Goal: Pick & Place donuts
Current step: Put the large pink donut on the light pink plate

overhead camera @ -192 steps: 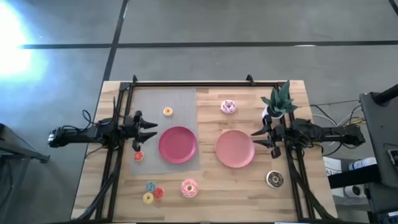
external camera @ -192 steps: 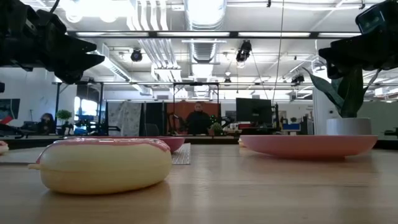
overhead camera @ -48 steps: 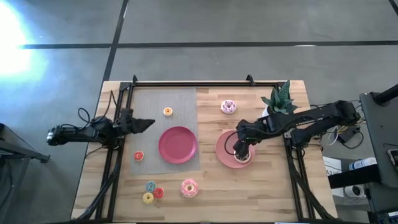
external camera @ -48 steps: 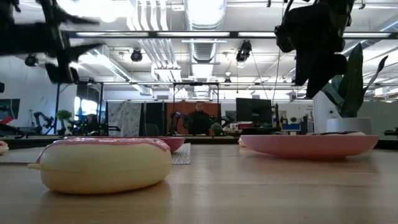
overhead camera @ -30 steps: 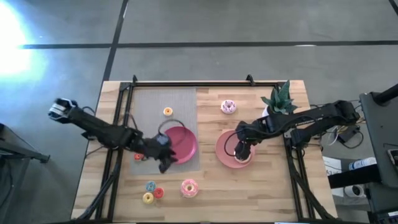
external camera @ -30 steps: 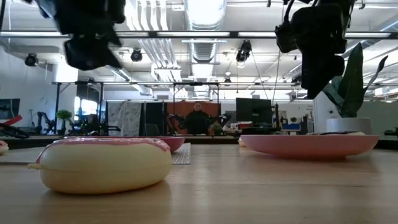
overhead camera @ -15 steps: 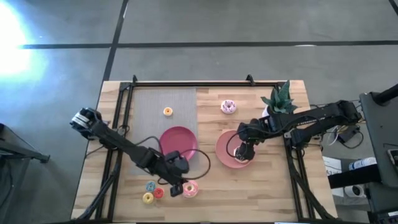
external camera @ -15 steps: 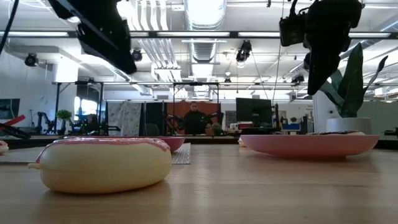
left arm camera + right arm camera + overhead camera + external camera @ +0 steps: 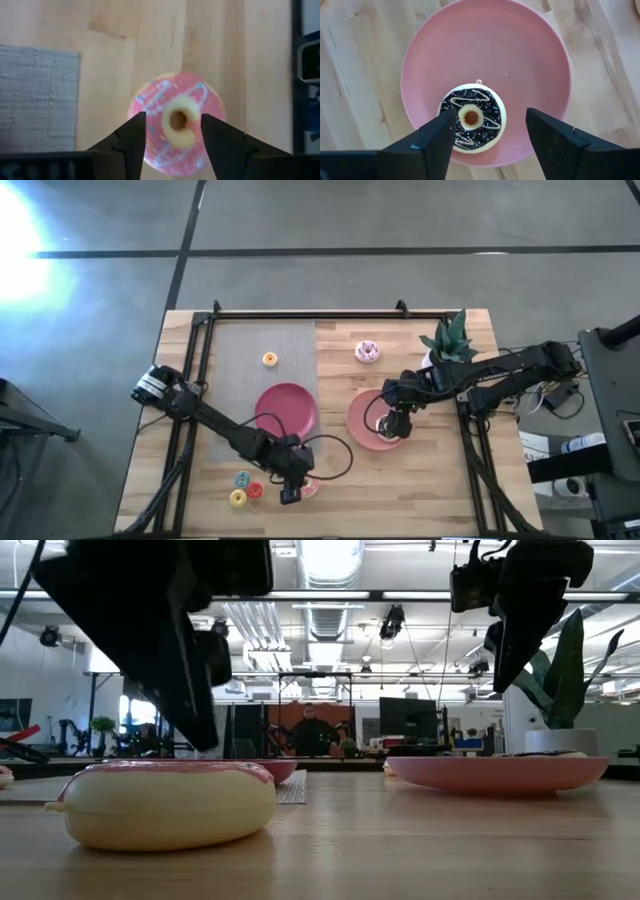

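The pink iced donut (image 9: 175, 131) lies flat on the wood near the table's near edge (image 9: 311, 486) and fills the low view's foreground (image 9: 165, 805). My left gripper (image 9: 172, 125) hangs open just over it, a finger on either side of its hole, pointing down (image 9: 296, 491). The chocolate donut (image 9: 471, 124) lies flat on the right pink plate (image 9: 530, 60). My right gripper (image 9: 490, 122) is open above it (image 9: 392, 423), lifted clear (image 9: 520, 630). A pink-white sprinkled donut (image 9: 367, 351) rests toward the far edge.
The left pink plate (image 9: 287, 408) sits partly on a grey mat (image 9: 245, 350), which also holds a tiny orange donut (image 9: 270, 359). Tiny blue (image 9: 242, 479), red (image 9: 256, 490) and yellow (image 9: 238, 498) donuts lie by the near edge. A potted plant (image 9: 450, 340) stands behind the right arm.
My left arm has swung from beside the left plate toward the table's near edge and come down over the pink iced donut, fingers pointing down. My right gripper has come down a little over the right plate. The chocolate donut has gone from the wood onto the plate.
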Robot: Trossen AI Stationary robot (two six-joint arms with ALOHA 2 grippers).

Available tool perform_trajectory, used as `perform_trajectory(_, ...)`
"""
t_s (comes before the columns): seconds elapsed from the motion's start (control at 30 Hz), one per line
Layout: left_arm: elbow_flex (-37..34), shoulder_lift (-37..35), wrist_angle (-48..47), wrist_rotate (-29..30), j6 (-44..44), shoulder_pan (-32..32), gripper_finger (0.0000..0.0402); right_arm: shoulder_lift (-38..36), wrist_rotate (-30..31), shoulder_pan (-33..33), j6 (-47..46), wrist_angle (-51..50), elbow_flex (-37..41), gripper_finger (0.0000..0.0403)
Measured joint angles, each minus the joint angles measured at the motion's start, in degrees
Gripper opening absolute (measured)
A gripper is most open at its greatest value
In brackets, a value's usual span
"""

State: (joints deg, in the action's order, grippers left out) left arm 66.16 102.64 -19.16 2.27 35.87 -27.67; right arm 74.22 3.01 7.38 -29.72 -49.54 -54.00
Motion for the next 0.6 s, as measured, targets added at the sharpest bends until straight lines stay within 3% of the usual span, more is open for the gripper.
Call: perform_trajectory(0.6, 1.0, 4.9, -0.9, 4.3, -3.7, 0.6, 0.0163, 0.0, 0.0, 0.0, 1.4, 0.1, 0.1, 0.0226)
